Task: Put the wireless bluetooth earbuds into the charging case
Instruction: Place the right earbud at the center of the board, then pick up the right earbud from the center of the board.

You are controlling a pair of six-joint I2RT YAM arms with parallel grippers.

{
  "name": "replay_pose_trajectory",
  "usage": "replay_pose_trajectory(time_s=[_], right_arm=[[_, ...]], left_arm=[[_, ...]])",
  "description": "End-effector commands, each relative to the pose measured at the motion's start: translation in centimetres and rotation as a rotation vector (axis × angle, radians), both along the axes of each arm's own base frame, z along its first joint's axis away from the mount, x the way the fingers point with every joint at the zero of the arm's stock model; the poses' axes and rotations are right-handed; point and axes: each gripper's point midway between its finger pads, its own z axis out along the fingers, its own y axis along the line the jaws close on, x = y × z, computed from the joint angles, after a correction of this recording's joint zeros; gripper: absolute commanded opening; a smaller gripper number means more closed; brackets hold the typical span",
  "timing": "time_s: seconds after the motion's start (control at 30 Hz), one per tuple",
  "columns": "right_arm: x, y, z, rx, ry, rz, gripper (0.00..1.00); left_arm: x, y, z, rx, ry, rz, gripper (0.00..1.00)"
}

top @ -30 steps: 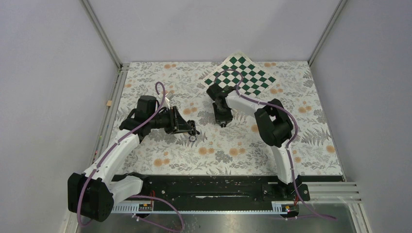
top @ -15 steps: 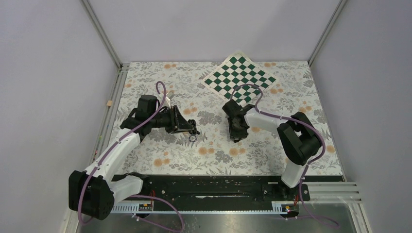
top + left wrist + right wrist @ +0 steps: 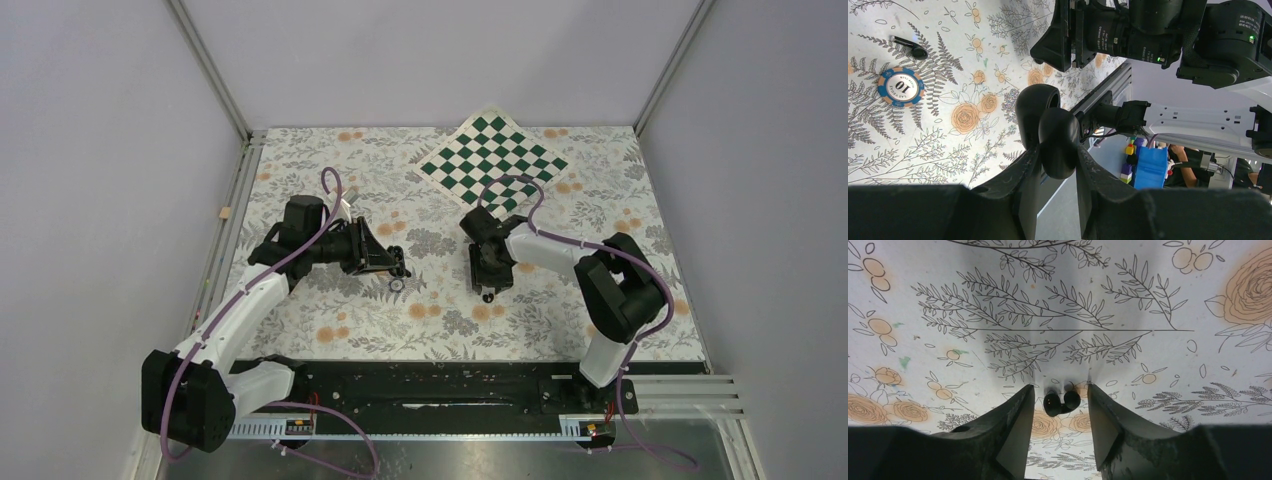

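Black and glossy, one earbud lay on the floral worktop directly between the fingers of the right claw. That claw stood open around it, with a narrow gap on either side. The left claw was closed on the charging case, holding it off the worktop not far from a blue poker chip. The case showed edge-on with its lid apparently ajar, and the wells inside could not be seen.

The step in hand looked like letting go of that bud, just set down, to grip it anew. To do it well, the right claw would need to sit low enough for its fingers to meet the bud's widest part rather than skim its top. A smooth, rounded body this small would likely squirt out of a high or lopsided pinch. A slow, centred close would help, so that both fingers touch together and the bud is not nudged sideways. A straight lift should follow.

The bud seemed to have two lobes side by side. Which way they pointed was worth noting, because it probably seats in the case one way only. The left claw would do best to hold the case steady, with its opening turned towards the approach.
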Motion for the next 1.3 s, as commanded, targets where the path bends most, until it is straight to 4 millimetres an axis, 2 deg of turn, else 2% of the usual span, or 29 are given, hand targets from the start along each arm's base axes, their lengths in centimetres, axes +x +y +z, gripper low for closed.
replay_pose_trajectory(time_s=[0.0, 0.17, 0.27, 0.4, 0.5, 0.93, 1.27], right_arm=[[0.6, -0.5, 2.8, -0.007, -0.058, -0.009, 0.55], [0.1, -1.6, 4.5, 0.017, -0.136, -0.064, 0.59], [-0.3, -2.3, 4.2, 0.035, -0.173, -0.138, 0.55], [-1.7, -2.5, 2.8, 0.068, -0.152, -0.213, 0.4], [-2.3, -2.3, 1.8, 0.097, -0.135, -0.241, 0.39], [-1.4, -0.8, 0.4, 0.129, -0.114, -0.256, 0.39], [-0.6, -1.6, -0.2, 0.055, -0.127, -0.231, 0.36]], left_arm=[[0.3, -0.3, 1.6, -0.038, -0.072, -0.014, 0.0], [0.3, -0.3, 1.5, -0.037, -0.068, -0.017, 0.0], [0.4, -0.4, 1.6, -0.04, -0.073, -0.02, 0.0], [0.5, -0.4, 1.8, -0.043, -0.075, -0.021, 0.0], [0.4, -0.4, 1.7, -0.043, -0.074, -0.023, 0.0], [0.4, -0.4, 1.7, -0.043, -0.072, -0.027, 0.0], [0.3, -0.4, 1.6, -0.043, -0.069, -0.024, 0.0]])
